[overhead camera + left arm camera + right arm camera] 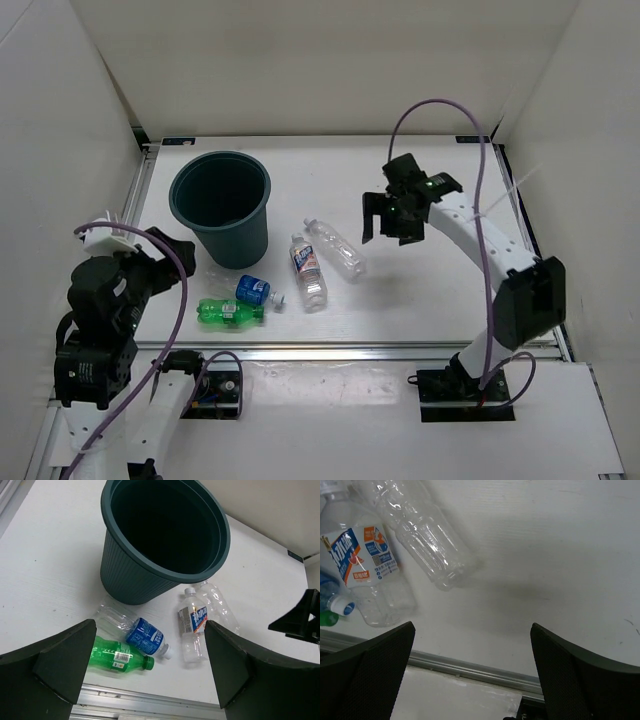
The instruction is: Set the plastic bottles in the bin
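Note:
The dark teal bin stands upright at the back left, and nothing shows inside it. Four plastic bottles lie on the table in front of it. The green one is nearest, with a blue-labelled one touching it. To their right lie a clear one with a white, red and blue label and a plain clear one. My left gripper hangs open, left of the bin and high above the table. My right gripper is open in the air, right of the plain clear bottle.
White walls enclose the table on the left, back and right. An aluminium rail runs along the near edge. The right arm's purple cable loops above the back right.

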Robot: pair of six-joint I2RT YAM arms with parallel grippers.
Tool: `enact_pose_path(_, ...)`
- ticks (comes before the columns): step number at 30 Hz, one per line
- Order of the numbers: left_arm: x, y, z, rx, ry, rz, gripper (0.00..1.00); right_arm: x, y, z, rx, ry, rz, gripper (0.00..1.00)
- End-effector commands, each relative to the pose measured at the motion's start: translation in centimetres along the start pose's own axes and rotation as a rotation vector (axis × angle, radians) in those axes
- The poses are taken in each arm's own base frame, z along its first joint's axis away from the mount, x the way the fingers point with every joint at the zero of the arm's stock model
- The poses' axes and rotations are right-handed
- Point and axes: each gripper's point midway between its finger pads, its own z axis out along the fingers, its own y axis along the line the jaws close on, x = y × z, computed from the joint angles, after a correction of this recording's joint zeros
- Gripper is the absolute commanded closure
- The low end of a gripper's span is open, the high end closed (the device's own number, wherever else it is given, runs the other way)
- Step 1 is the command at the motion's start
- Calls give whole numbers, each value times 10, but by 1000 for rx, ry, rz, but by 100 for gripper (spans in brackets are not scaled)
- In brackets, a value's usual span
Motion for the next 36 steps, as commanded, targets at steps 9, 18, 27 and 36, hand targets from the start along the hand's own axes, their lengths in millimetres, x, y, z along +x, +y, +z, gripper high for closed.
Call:
enact_pose_path(9, 2, 25, -16, -132, 19, 41, 0, -67, 54, 70, -188, 46, -222, 0)
enact_pose_path(18, 12, 42, -19, -211, 53, 54, 0, -29, 84, 141, -280, 220, -239, 0)
enact_pose_path(27, 14, 44, -10, -237, 85, 70, 0, -21, 45, 160, -102, 248, -110, 26)
enact_pose_path(36, 14, 44, -8, -268, 49, -81, 0, -144, 107, -44, -360, -292, 61, 44)
